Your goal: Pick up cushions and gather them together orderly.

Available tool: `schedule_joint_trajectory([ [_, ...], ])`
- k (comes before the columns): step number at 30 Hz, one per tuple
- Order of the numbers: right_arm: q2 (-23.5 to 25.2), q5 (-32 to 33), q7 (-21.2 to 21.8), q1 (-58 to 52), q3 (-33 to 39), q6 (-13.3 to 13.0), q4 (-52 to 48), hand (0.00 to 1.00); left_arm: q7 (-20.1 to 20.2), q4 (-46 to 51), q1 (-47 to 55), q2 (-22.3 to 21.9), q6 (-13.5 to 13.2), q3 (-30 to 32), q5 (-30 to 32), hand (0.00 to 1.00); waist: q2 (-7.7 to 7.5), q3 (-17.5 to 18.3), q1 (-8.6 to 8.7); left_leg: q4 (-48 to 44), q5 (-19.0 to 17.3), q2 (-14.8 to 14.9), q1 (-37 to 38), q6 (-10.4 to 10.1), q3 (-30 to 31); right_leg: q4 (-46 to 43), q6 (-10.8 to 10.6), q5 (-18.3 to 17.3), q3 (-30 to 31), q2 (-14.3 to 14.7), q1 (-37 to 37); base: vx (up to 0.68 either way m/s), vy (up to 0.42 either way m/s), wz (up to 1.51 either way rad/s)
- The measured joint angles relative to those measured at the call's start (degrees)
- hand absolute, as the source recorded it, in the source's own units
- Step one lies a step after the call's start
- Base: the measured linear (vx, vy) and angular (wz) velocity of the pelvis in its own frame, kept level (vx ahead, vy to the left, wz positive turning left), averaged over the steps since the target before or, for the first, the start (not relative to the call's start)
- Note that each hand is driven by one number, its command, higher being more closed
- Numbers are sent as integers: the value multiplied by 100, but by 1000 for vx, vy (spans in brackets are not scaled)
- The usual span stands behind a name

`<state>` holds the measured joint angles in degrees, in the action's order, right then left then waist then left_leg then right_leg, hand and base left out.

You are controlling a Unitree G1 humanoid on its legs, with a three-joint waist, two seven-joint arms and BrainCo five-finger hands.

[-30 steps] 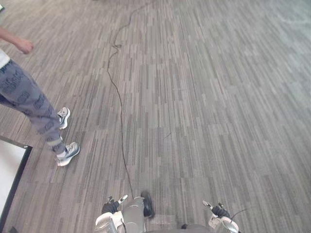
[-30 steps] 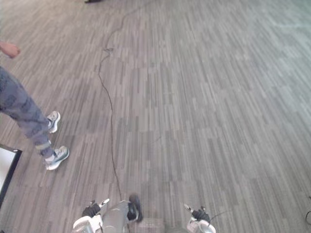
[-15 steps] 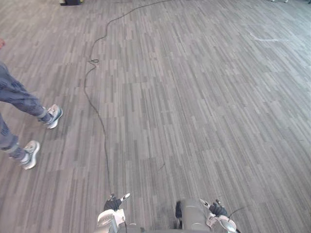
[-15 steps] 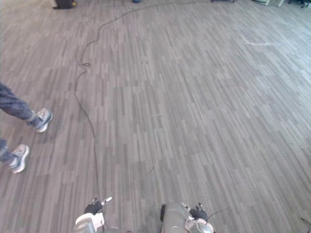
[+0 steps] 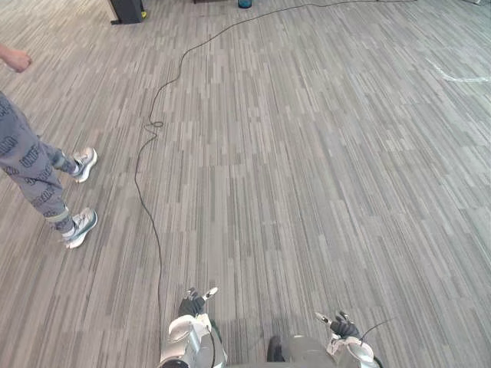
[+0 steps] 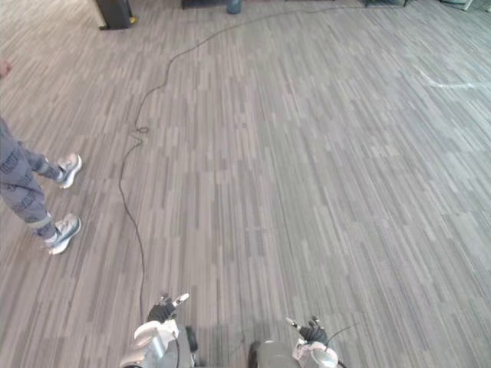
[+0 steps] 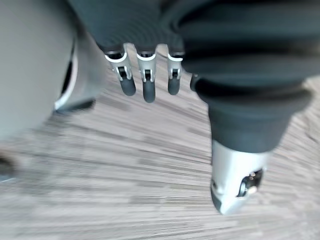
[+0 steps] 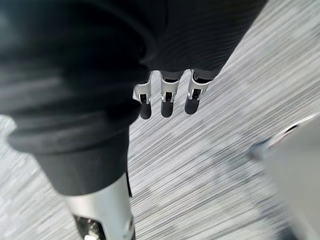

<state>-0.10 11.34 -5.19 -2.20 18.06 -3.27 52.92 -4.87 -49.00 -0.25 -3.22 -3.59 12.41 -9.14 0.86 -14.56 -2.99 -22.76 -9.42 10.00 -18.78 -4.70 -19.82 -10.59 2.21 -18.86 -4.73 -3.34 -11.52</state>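
Left eye view: the left hand (image 5: 193, 304) and right hand (image 5: 337, 326) hang low. A person (image 5: 34, 165) stands near, and the robot could bump them. The far dark thing (image 5: 126, 9) may be a bin, but its inside is hidden. Wrist views: the left fingers (image 7: 144, 87) and right fingers (image 8: 167, 102) are straight and hold nothing. I cannot tell where the cushions are.

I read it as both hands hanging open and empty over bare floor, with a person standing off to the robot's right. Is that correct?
Not quite: the person stands to the robot's left, as the left eye view shows. The rest holds: the left hand and the right hand hang open and empty over the floor.
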Motion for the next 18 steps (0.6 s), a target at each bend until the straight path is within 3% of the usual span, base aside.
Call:
schedule_joint_trajectory([
  [1, -22, -7, -4, -21, -14, 17, 130, 0, -2, 10, 40, 19, -15, -11, -3, 0, -77, 134, -128, 415, 804, -292, -122, -28, 417, 154, -57, -49, 415, -113, -126, 1026, 324, -134],
  [2, 11, -11, -4, 6, -24, 25, 180, 0, -15, -8, 48, 54, -16, -8, 0, 0, -115, 207, -151, 414, 893, -407, -115, 97, 508, 122, -53, -47, 567, -181, -119, 907, 345, -97],
  [3, 182, -12, 8, -28, -20, 46, 171, 0, -21, -77, 43, 200, 14, -14, 1, 0, -400, 412, -87, 297, 634, -594, -110, 344, 368, -281, -145, 6, 776, -525, 121, 763, 288, -44],
  [4, 262, -13, 4, -77, -10, 63, 182, 0, -18, -86, 47, 258, 7, 11, 0, 0, -582, 459, -74, 20, 351, -646, 3, 434, 181, -949, -437, 183, 1076, -669, 356, 761, 280, -37],
  [5, 284, -12, 6, -97, -28, 65, 175, 0, -28, -102, 44, 291, 11, 14, 0, 0, -628, 456, -59, -44, 279, -658, 143, 472, 112, -1304, -579, 361, 1172, -682, 441, 585, 203, -50],
  [6, 304, -12, 7, -120, -97, 64, 149, 0, -30, -129, 43, 342, 15, 12, -2, 0, -663, 438, -59, -79, 201, -650, 433, 549, 27, -1948, -773, 805, 1220, -663, 613, 571, 162, -89],
  [7, 309, -14, 29, -157, -284, 54, 46, 0, -42, -206, 91, 390, 48, 7, -4, 0, -569, 371, -61, 121, 114, -599, 1080, 626, -116, -3364, -1256, 1528, 1170, -638, 1165, 773, 188, -136],
  [8, 268, -17, 67, -214, -385, -12, -186, 0, -60, -352, 114, 378, 58, -34, -13, 0, -470, 318, -5, 488, 9, -574, 1909, 634, -276, -4827, -1053, 1263, 895, -588, 1734, 756, 180, -135],
  [10, 187, -18, 69, -282, -424, -49, -413, 0, -66, -521, 54, 325, 80, -139, -14, 0, -335, 325, 80, 949, -49, -576, 2750, 627, -586, -5464, -648, 785, 175, -604, 2454, 666, 171, -104],
  [12, 206, -17, 74, -270, -405, -74, -563, 0, -71, -582, -102, 322, 87, -172, -19, 0, -353, 310, 166, 1211, -50, -576, 3242, 627, -789, -5290, -445, 405, -583, -612, 3190, 615, 105, -57],
  [13, 225, -17, 76, -214, -342, -80, -654, 0, -67, -647, -227, 325, 98, -249, -18, 0, -384, 291, 304, 1288, -49, -564, 3475, 627, -788, -4799, -392, 312, -1004, -629, 3619, 672, -16, -5],
  [15, 138, -19, 75, -231, -271, -79, -636, 0, -53, -702, -355, 227, 127, -294, -1, 0, -322, 252, 426, 1466, -49, -513, 3878, 627, -786, -3455, -206, 439, -1523, -625, 3930, 707, -84, 12],
  [16, 109, -2, 78, -236, -224, -78, -537, 0, -49, -738, -383, 219, 121, -383, 5, 0, -334, 255, 461, 1583, -54, -557, 4122, 610, -715, -2221, -189, 919, -1632, -571, 4008, 910, -180, 23],
  [17, 22, -6, 81, -228, -224, -82, -372, 0, -27, -829, -370, 219, 128, -446, 15, 0, -352, 259, 566, 1674, -48, -591, 4434, 340, -572, -1417, 727, 1944, -1699, -473, 3875, 899, -172, 0],
  [18, -61, -26, 87, -90, -193, -81, -320, 0, -22, -910, -376, 154, 130, -439, 16, 0, -137, 224, 520, 1682, -9, -443, 4506, 276, -598, -1593, 659, 1801, -1720, -326, 3888, 736, -137, -30],
])
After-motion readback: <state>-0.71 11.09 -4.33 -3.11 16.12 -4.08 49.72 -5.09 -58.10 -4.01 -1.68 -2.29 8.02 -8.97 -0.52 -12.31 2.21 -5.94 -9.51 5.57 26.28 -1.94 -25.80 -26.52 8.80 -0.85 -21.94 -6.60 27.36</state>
